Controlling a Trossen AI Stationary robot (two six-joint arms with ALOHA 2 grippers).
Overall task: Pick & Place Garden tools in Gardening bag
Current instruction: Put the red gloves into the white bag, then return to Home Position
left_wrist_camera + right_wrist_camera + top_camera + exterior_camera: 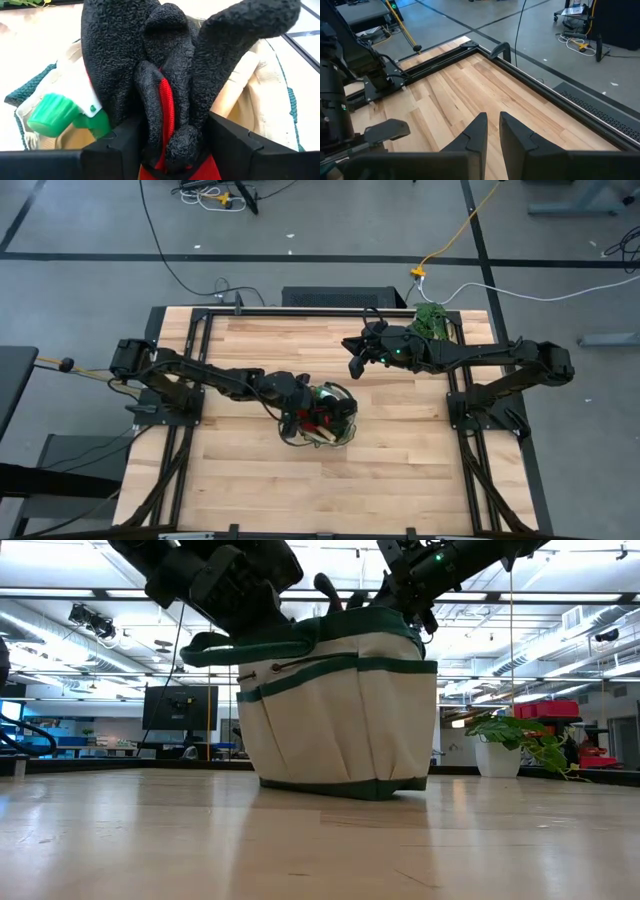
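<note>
The beige gardening bag [338,430] with green trim stands upright on its base mid-table, also seen in the low view [340,710]. My left gripper [172,145] reaches into its open top, with a black-and-red work glove [165,60] between the fingers. A green spray bottle with a white top [65,112] lies inside the bag beside the glove. My right gripper [355,367] hangs shut over bare wood beyond the bag, touching nothing [492,120]. My left gripper has the glove's cuff end [167,140] between its two fingers, one on each side. It comes slanting down from the table's left. The glove's black fingers [235,30] stand up above the jaws, inside the bag's mouth. The gripper's body hides how far back the glove reaches.
A leafy green plant [432,320] in a pot sits at the table's far right corner, behind my right arm. Bare wood lies in front of the bag and to both its sides. Black frame rails [530,80] run along the table's edges.
</note>
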